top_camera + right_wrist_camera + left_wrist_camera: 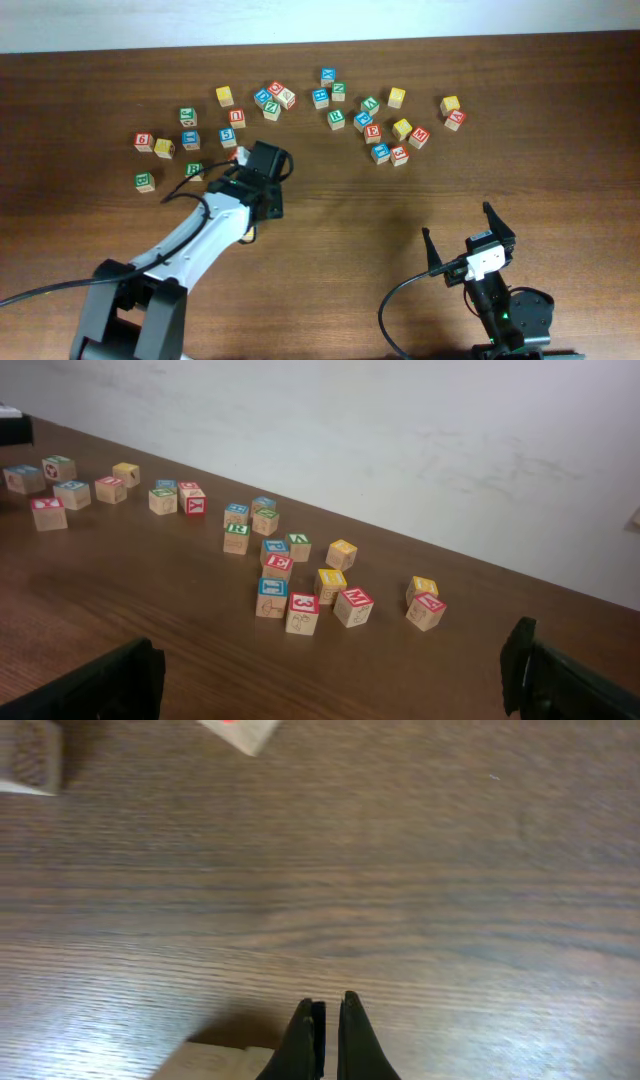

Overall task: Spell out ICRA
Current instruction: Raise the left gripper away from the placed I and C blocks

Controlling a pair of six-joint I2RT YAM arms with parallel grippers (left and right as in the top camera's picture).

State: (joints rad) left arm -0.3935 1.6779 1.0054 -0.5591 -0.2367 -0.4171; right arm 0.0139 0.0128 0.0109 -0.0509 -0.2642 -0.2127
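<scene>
My left gripper (pixel 330 1005) is shut with nothing between its fingers, low over bare wood. A plain wooden cube (pixel 215 1062) lies just left of the fingers. Seen from overhead, the left gripper (pixel 252 163) sits below the left group of cubes, next to a red-and-white cube (pixel 243 156). The red-lettered I cube (pixel 237 118) lies above it. The green R cube (pixel 336 117) (pixel 237 530) is in the middle group. A red-lettered cube, seemingly A (pixel 455 120) (pixel 427 603), and a yellow-faced cube (pixel 450 103) lie far right. My right gripper (pixel 457 222) (pixel 325 675) stands open and holds nothing.
Several other alphabet cubes lie scattered across the far half of the table (pixel 330 220), in a left group (pixel 165 147) and a right group (pixel 385 130). A pale wall (pixel 400 440) runs behind the table's far edge. The left arm's cable (pixel 40 290) trails to the front left.
</scene>
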